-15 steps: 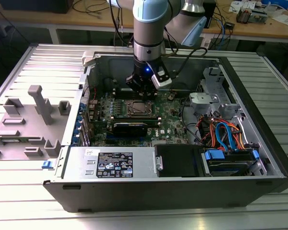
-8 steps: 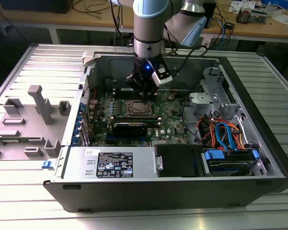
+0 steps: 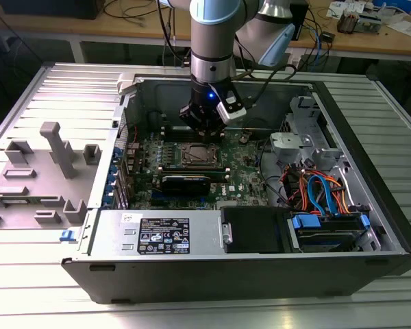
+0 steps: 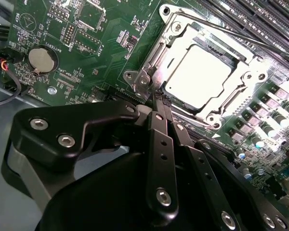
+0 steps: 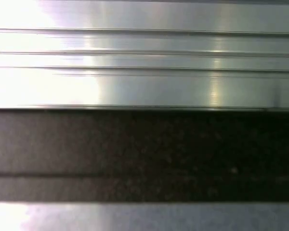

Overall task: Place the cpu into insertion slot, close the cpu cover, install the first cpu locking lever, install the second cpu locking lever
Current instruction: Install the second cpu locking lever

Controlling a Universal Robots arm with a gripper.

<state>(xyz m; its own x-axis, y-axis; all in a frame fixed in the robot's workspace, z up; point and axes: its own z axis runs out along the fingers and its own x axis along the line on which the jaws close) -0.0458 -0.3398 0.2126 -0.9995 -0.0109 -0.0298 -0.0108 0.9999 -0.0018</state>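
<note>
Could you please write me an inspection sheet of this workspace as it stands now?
Surface: ribbed metal table carrying an open PC case.
Job's things: cpu sits in the slot; cover lies closed over it; a lever runs along one side of it.
Clutter: grey fixture blocks at the exterior view's left.
Grippers: hand shut, fingertips at the cover's corner, above the motherboard.
Cables: orange and blue bundle inside the case, at the exterior view's right.
Surroundings: wooden bench with loose wires behind.
</note>
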